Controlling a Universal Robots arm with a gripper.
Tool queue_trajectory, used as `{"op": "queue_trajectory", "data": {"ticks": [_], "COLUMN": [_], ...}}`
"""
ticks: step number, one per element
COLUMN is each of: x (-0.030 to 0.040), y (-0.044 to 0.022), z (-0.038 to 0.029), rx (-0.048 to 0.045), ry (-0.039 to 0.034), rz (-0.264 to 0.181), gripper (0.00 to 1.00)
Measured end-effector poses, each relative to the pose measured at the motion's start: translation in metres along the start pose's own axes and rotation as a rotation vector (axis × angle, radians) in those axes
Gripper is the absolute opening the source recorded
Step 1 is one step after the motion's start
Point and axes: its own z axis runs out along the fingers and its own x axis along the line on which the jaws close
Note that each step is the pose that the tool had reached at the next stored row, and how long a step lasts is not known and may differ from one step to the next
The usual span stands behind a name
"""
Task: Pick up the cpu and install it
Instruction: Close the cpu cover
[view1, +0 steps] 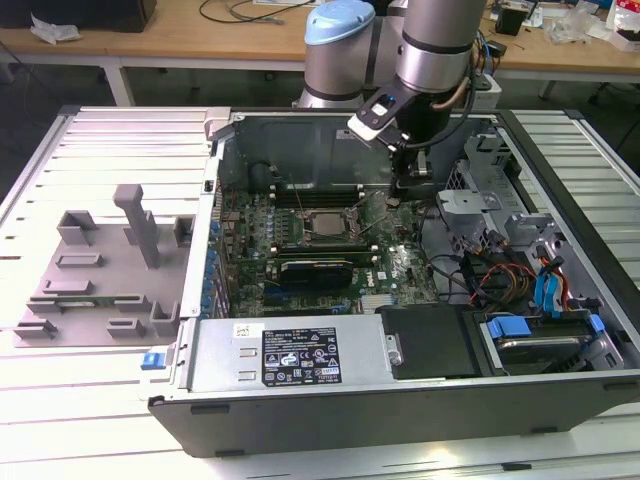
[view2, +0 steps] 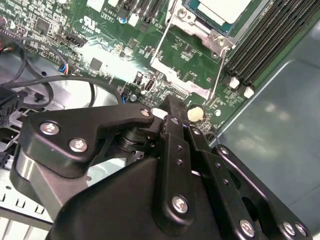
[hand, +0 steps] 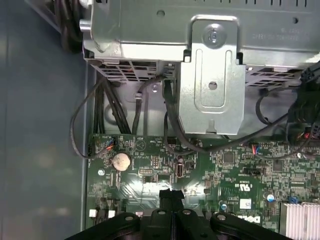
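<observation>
Grey moulded plastic fixture (view1: 100, 265) with upright posts lies on the white slatted table (view1: 110, 140) at the exterior view's left. Just beside it stands the open dark-grey metal computer case (view1: 400, 415), a silver labelled power supply box (view1: 290, 355) along its near wall. Inside lies the green motherboard (view1: 250, 235).

The cpu (view1: 322, 224), a small flat silvery-grey square chip, sits inside the square black socket frame near the middle of that board; the second wrist view catches its pale top (view2: 225, 9) ringed by metal edges. A long black rectangular card (view1: 315, 268) lies just nearer the camera than the socket.

Further right, the silver arm brings the black gripper (view1: 397, 198) down over the board, near the socket but apart from the chip. In both wrist views its two fingers are pressed together with nothing between them (view2: 172, 106) (hand: 171, 194); whether the tips touch the board is hard to tell.

A folded silver sheet-metal bracket (hand: 212, 75) comes next, then a blue-tabbed drive (view1: 510, 328) at the exterior view's right.
</observation>
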Motion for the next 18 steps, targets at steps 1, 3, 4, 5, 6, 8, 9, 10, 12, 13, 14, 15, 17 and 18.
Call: {"op": "queue_trajectory", "data": {"ticks": [1, 3, 4, 5, 6, 8, 9, 10, 12, 13, 14, 15, 17, 18], "x": [0.0000, 0.0001, 0.0001, 0.0001, 0.0001, 0.0001, 0.0001, 0.0001, 0.0001, 0.0001, 0.0001, 0.0002, 0.0004, 0.0004], "y": [0.0000, -0.0002, -0.0002, -0.0002, -0.0003, -0.0004, -0.0004, -0.0004, -0.0004, -0.0004, -0.0008, -0.0020, -0.0050, -0.0050], "z": [0.0024, 0.0096, 0.0130, 0.0147, 0.0188, 0.0231, 0.0240, 0.0242, 0.0243, 0.0243, 0.0244, 0.0244, 0.0239, 0.0239], "rx": [-0.0013, -0.0019, -0.0019, -0.0019, -0.0019, -0.0019, -0.0019, -0.0018, -0.0019, -0.0019, -0.0020, -0.0022, -0.0041, -0.0041], "ry": [0.0000, 0.0001, 0.0002, 0.0002, 0.0000, 0.0002, 0.0000, -0.0002, 0.0001, 0.0001, 0.0002, 0.0002, 0.0001, 0.0001], "rz": [-0.001, -0.003, -0.004, -0.005, -0.006, -0.007, -0.007, -0.007, -0.007, -0.007, -0.007, -0.006, -0.004, -0.003], "gripper": [0.11, 0.11, 0.11, 0.11, 0.11, 0.11, 0.11, 0.11, 0.11, 0.11, 0.11, 0.11, 0.11, 0.11]}}
